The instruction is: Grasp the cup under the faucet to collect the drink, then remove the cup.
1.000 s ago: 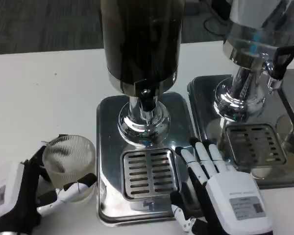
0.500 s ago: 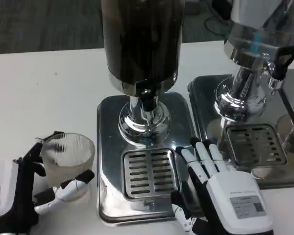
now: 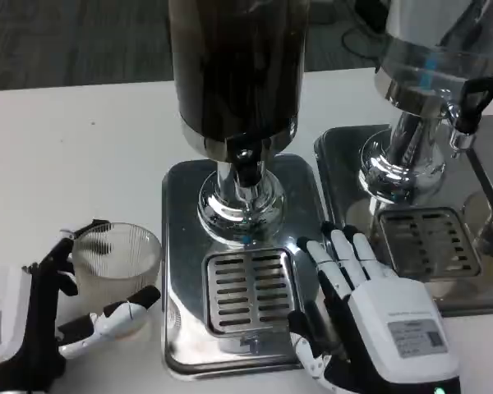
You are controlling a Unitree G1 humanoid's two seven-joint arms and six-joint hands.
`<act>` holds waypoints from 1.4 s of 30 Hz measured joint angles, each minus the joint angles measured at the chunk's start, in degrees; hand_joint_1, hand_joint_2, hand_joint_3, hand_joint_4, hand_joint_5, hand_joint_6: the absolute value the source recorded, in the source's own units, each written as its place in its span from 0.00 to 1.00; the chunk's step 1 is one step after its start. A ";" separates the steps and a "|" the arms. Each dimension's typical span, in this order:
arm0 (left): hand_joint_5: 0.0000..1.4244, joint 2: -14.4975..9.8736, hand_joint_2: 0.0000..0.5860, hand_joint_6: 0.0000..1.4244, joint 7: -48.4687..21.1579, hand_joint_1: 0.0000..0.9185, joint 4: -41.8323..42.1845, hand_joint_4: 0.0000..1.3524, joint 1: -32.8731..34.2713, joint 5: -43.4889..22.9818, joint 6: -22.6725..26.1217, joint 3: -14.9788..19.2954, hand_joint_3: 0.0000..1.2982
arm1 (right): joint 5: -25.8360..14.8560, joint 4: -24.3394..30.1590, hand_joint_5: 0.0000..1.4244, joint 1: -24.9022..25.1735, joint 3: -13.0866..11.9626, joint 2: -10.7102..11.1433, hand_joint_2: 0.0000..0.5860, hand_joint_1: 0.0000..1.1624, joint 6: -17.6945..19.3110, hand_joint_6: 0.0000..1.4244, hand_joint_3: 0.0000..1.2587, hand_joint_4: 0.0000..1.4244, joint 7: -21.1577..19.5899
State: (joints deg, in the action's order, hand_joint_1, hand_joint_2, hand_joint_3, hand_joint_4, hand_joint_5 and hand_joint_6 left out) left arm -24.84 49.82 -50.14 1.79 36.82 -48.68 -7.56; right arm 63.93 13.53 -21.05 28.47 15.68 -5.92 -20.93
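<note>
The cup [image 3: 116, 261], a ribbed clear glass, stands on the white table [image 3: 82, 148] near its front-left part, just beside the left edge of the dispenser's steel tray [image 3: 185, 205] and not under the faucet [image 3: 245, 168]; it looks empty, though the ribbing makes that hard to judge. The left hand [image 3: 62, 316] cradles it, dark fingers behind its left wall and a white finger curling round its front, so the cup sits between them; over the last second the hand has risen slightly and tightened its wrap, while the cup has barely moved; whether the fingers press the glass I cannot tell. The right hand [image 3: 357, 308] hovers palm down over the tray's front-right corner beside the drain grille [image 3: 251, 291], fingers spread and holding nothing; it has crept slightly forward. My judgement: the grasp is being advanced rather than reset; the cup has yet to be carried right onto the grille beneath the faucet, and filling has not begun. A second dispenser [image 3: 431, 98] stands toward the table's right edge.
</note>
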 measured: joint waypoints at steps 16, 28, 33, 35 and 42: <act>0.55 0.64 0.16 0.69 2.50 0.62 4.80 0.42 -0.02 2.18 -0.40 -0.69 0.35 | -0.01 0.01 0.00 -0.51 -0.02 -0.05 0.76 0.35 -0.01 0.16 0.07 0.00 -0.06; 0.55 3.09 0.15 0.69 2.30 0.63 4.32 0.42 5.68 6.75 -0.51 -7.31 0.36 | -0.03 0.04 0.00 -0.40 -0.80 -0.96 0.77 0.35 -0.71 0.17 0.07 0.00 -0.06; 0.55 4.06 0.15 0.69 2.42 0.63 0.59 0.42 10.00 7.57 0.21 -9.33 0.36 | 0.06 0.36 0.00 -0.78 -0.91 -1.18 0.77 0.36 -0.93 0.17 0.07 0.00 -0.06; 0.55 4.82 0.15 0.69 2.91 0.63 -1.71 0.42 11.81 8.37 0.68 -10.39 0.36 | 0.08 0.45 0.00 -1.03 -0.94 -1.41 0.77 0.36 -1.22 0.17 0.07 0.00 -0.06; 0.55 7.18 0.15 0.69 3.90 0.61 -5.68 0.41 15.01 8.92 1.51 -13.92 0.35 | 0.06 0.62 0.00 -1.77 -1.08 -1.53 0.77 0.36 -1.35 0.17 0.07 0.00 -0.06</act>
State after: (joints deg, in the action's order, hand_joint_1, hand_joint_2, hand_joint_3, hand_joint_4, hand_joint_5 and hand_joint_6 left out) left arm -17.66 53.72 -55.82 16.80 45.73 -47.17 -21.47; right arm 63.99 14.14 -22.82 27.39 14.14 -7.27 -20.98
